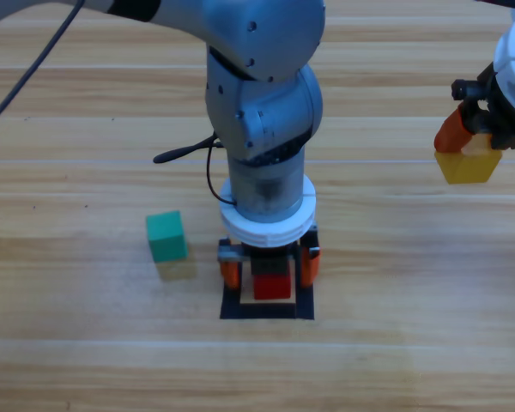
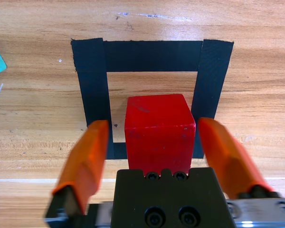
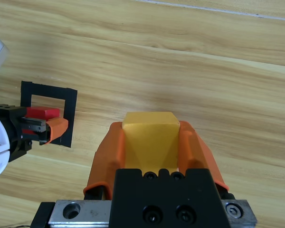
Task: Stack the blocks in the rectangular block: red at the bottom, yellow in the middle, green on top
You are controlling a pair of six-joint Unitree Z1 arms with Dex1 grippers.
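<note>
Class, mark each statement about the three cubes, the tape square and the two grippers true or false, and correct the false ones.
1. The red cube sits inside the black tape square. True.
2. The left gripper is clamped on the red cube. False: its jaws are open, with a gap on each side of the cube.
3. The right gripper holds the yellow cube. True.
4. The green cube is stacked on the red one. False: it rests on the wooden table, left of the square.
5. The yellow cube is inside the square. False: it is far to the right.
</note>
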